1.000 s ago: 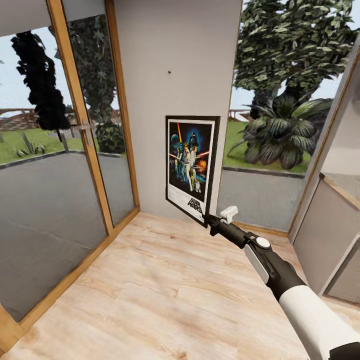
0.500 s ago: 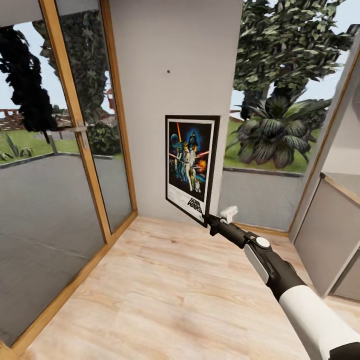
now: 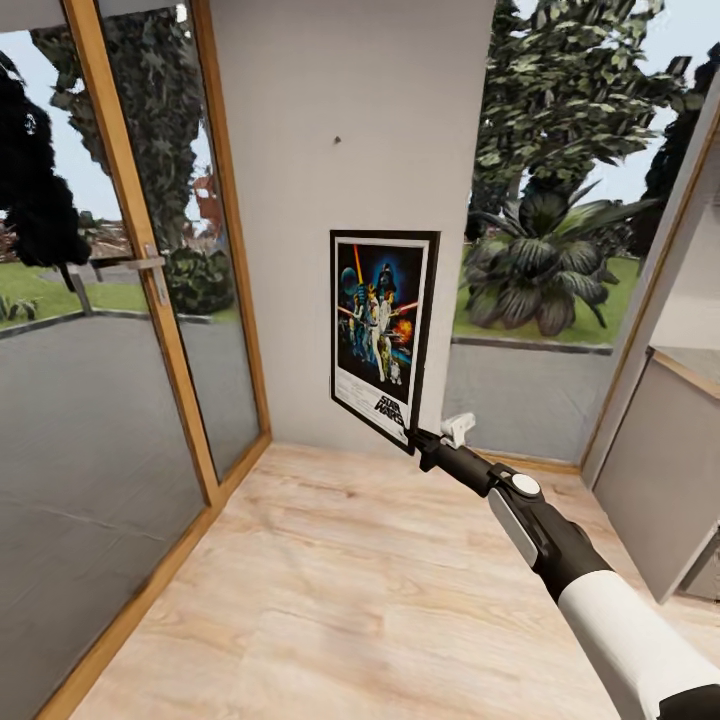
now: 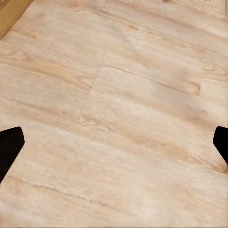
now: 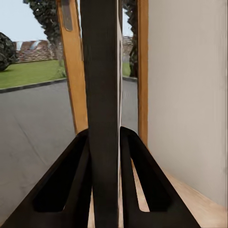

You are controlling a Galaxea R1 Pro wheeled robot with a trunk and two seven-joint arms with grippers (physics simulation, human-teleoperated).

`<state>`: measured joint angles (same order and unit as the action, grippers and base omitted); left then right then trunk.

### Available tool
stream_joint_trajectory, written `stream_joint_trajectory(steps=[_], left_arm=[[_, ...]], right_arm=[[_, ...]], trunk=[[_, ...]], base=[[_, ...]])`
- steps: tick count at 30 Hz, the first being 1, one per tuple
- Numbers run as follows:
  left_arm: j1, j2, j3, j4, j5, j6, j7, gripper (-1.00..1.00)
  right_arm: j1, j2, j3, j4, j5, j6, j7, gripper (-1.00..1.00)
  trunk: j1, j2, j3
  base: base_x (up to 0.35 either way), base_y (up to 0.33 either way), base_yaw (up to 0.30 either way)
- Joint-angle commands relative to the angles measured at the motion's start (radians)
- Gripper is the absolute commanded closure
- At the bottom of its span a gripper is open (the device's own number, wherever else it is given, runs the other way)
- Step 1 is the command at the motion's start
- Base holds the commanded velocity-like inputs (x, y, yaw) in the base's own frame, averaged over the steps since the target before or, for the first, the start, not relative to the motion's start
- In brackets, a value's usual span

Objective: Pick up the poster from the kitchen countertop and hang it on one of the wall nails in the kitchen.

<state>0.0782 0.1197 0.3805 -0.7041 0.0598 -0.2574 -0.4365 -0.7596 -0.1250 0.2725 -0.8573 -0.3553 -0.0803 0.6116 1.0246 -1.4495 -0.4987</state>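
The poster is upright, below the wall nail, with the right claw pinching its lower corner. The right wrist view shows both fingers clamped on the frame edge. Risky: a corner grip could let it swing or slip on the lift to the nail. The left claw hangs spread over the floor. Since a second ago the camera has moved; poster and arm have moved with it.

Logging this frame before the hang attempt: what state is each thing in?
poster: upright, held off the floor, not hung
wall nail: bare, above the poster
right gripper: shut on the poster's lower corner
left gripper: open, over floor
glass door: closed
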Motion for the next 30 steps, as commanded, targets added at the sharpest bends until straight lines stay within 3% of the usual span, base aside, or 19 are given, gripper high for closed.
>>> stream_joint_trajectory(steps=[1,8,16,30], left_arm=[[0.000,0.000,0.001,0.000,0.006,0.001,-0.007,-1.00],[0.000,0.000,0.001,0.000,0.006,0.000,-0.007,-1.00],[0.000,0.000,0.001,0.000,0.006,0.000,-0.007,-1.00],[0.000,0.000,0.001,0.000,0.006,0.000,-0.007,-1.00]], right_arm=[[-0.001,-0.001,0.004,0.001,-0.008,-0.002,0.004,1.00],[-0.001,-0.001,0.002,0.004,-0.005,-0.002,0.069,1.00],[-0.001,-0.001,0.002,0.004,-0.004,-0.002,0.081,1.00],[-0.001,-0.001,0.002,0.004,-0.003,-0.004,0.082,1.00]], trunk=[[0.000,0.000,0.000],[0.000,0.000,0.003],[0.000,0.000,0.007],[0.000,0.000,0.008]], base=[[0.213,0.273,-0.272],[0.210,0.273,-0.288],[0.181,0.274,-0.286],[0.081,0.278,-0.040]])
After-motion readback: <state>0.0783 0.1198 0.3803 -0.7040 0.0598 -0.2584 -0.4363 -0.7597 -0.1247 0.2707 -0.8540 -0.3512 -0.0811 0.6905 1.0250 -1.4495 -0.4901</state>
